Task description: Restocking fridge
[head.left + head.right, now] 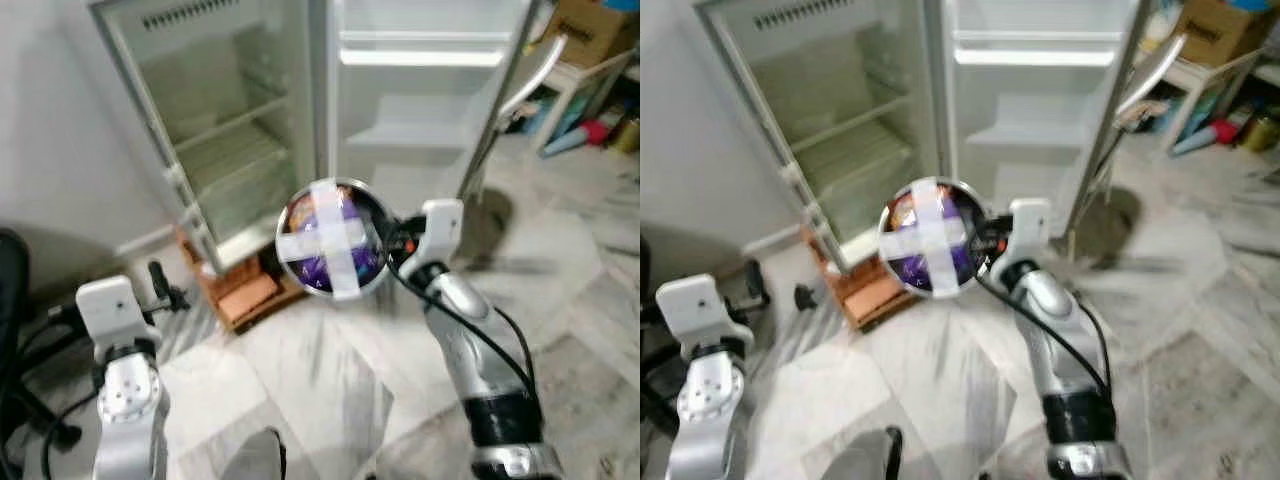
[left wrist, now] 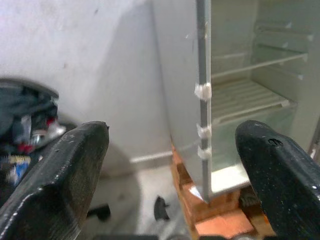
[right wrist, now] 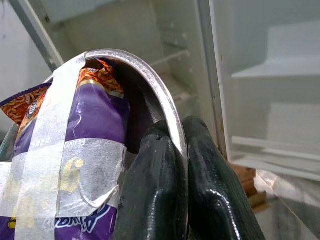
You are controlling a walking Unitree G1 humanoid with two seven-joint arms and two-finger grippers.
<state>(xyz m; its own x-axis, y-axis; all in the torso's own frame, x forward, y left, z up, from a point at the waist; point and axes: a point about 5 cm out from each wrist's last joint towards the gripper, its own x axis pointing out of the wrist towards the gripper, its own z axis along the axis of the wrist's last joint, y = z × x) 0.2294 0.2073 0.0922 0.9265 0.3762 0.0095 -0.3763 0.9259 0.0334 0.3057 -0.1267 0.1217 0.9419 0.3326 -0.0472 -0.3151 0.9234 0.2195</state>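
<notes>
Two strips of white tape (image 1: 335, 245) cross over a round metal bowl (image 1: 332, 239), partly hiding its purple snack packet (image 3: 92, 125). The right gripper's (image 3: 172, 145) fingers pinch the rim before the open fridge (image 1: 250, 130). Left gripper (image 2: 172, 165) fingers spread wide, bases cropped.

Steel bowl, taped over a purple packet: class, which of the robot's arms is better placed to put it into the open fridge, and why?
Right. The right gripper already pinches the steel bowl by its rim, held up facing the open fridge. The left gripper is open, empty and lower.
</notes>
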